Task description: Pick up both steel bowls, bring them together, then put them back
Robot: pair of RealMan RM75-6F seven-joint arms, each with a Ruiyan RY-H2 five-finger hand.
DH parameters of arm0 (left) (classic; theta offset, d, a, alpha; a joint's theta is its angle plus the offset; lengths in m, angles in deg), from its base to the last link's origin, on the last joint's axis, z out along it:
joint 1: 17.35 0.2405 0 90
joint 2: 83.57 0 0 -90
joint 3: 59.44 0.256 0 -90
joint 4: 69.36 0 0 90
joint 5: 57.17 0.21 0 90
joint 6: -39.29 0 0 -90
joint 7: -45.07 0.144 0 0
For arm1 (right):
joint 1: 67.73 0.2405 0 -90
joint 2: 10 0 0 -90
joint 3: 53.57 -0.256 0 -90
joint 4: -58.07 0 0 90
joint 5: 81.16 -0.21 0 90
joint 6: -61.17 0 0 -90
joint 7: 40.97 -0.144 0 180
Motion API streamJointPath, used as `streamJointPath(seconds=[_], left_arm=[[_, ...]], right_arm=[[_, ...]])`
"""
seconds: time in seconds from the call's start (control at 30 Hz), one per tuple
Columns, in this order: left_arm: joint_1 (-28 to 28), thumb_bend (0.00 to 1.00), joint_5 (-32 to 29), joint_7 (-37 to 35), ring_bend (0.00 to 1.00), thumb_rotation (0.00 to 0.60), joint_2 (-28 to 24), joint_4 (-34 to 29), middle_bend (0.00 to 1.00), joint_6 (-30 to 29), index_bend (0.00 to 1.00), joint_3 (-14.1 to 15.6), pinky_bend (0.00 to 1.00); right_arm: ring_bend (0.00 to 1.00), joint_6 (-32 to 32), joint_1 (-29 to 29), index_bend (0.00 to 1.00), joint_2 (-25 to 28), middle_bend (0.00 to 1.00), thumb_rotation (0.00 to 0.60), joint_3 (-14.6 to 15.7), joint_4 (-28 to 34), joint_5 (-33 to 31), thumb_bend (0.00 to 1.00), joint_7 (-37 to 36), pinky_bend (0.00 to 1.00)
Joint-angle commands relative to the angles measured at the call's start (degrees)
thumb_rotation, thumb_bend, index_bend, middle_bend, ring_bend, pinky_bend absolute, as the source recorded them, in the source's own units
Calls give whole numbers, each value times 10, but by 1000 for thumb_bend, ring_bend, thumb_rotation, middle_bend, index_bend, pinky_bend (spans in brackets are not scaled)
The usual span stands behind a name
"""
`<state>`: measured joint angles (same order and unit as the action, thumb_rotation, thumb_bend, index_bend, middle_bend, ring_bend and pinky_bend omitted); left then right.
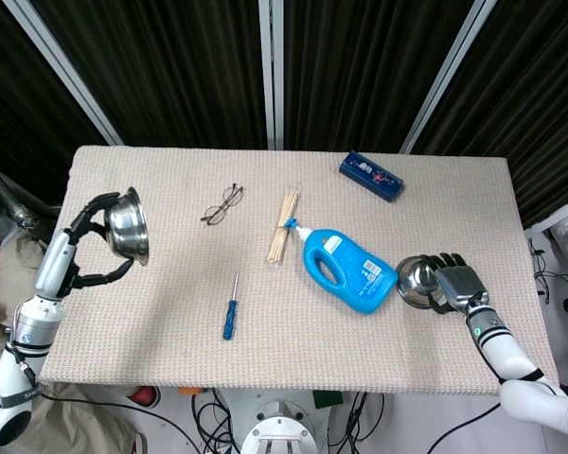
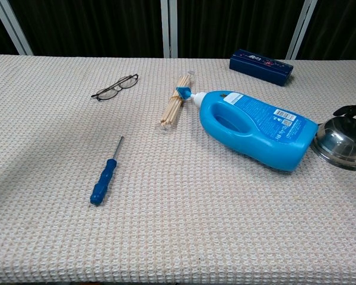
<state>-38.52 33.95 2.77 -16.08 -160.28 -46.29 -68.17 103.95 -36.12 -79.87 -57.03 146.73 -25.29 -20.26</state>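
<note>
One steel bowl (image 1: 131, 227) is off the table at the far left, tipped on its side, and my left hand (image 1: 76, 241) holds it by the rim. It is outside the chest view. The second steel bowl (image 1: 415, 282) sits upside down at the right, next to the blue bottle, flat on its rim. My right hand (image 1: 457, 284) grips its right side with fingers curled over it. In the chest view this bowl (image 2: 346, 142) shows at the right edge, with dark fingertips (image 2: 351, 110) on its upper rim.
A blue detergent bottle (image 1: 348, 270) lies just left of the right bowl, almost touching it. A blue screwdriver (image 1: 230, 307), glasses (image 1: 222, 205) and a bundle of sticks (image 1: 283, 225) lie mid-table. A dark blue box (image 1: 371, 176) is at the back right.
</note>
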Motion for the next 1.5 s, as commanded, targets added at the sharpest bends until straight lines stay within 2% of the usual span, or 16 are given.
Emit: streamJointPath(seconds=[0.03, 0.13, 0.3, 0.37, 0.43, 0.53, 0.63, 0.83, 1.03, 1.13, 1.23, 1.37, 1.5], left_arm=[[-1, 288, 2, -5, 351, 600, -2, 1, 437, 2, 490, 2, 522], [-2, 287, 0, -5, 351, 600, -1, 5, 435, 5, 489, 2, 521], [-4, 288, 0, -7, 351, 600, 0, 9, 434, 11, 489, 4, 521], [-5, 288, 0, -6, 351, 600, 0, 10, 432, 12, 489, 4, 521], [-5, 288, 0, -7, 351, 600, 0, 10, 431, 12, 489, 4, 521], [-6, 288, 0, -9, 351, 600, -1, 11, 431, 12, 489, 5, 521], [-6, 287, 1, -9, 351, 600, -2, 10, 430, 12, 489, 5, 521], [-7, 288, 4, -8, 351, 600, -4, 8, 430, 11, 489, 6, 521], [-6, 287, 7, -7, 351, 600, -6, 2, 430, 6, 489, 6, 521], [-4, 287, 7, -10, 351, 600, -7, -1, 430, 0, 489, 5, 521], [-4, 288, 5, -20, 351, 600, -6, -6, 430, -4, 489, 2, 520], [-9, 287, 3, -36, 351, 600, -4, -24, 430, -7, 489, -8, 521], [-20, 288, -1, -9, 351, 600, 2, -53, 430, -6, 489, -23, 521]], right_arm=[[22, -1, 4, 3, 2, 124, 600, 3, 2, -5, 190, 0, 0], [21, 1, 7, 0, 3, 118, 600, 5, 2, -5, 185, -2, 0], [42, -5, 18, 32, 1, 174, 600, 10, -4, -14, 187, 1, 0], [88, -2, 20, 116, -1, 215, 600, 11, -6, -14, 194, 0, 11], [179, 10, 19, 283, -6, 281, 600, 9, -9, -9, 203, -4, 62], [290, 30, 13, 473, -12, 388, 600, 8, -14, 7, 214, -14, 135], [360, 46, 6, 608, -14, 460, 600, 8, -18, 25, 229, -28, 182], [386, 80, -17, 672, 4, 489, 600, 7, -11, 68, 240, -76, 201], [396, 132, -50, 687, 51, 501, 600, 2, 15, 115, 242, -141, 201], [404, 174, -70, 697, 77, 507, 600, -13, 32, 156, 245, -220, 201], [413, 232, -88, 706, 81, 515, 600, -35, 28, 211, 271, -342, 201], [410, 304, -92, 703, 36, 516, 600, -63, -10, 280, 275, -540, 206], [411, 323, -74, 700, -29, 516, 600, -84, -27, 295, 275, -677, 228]])
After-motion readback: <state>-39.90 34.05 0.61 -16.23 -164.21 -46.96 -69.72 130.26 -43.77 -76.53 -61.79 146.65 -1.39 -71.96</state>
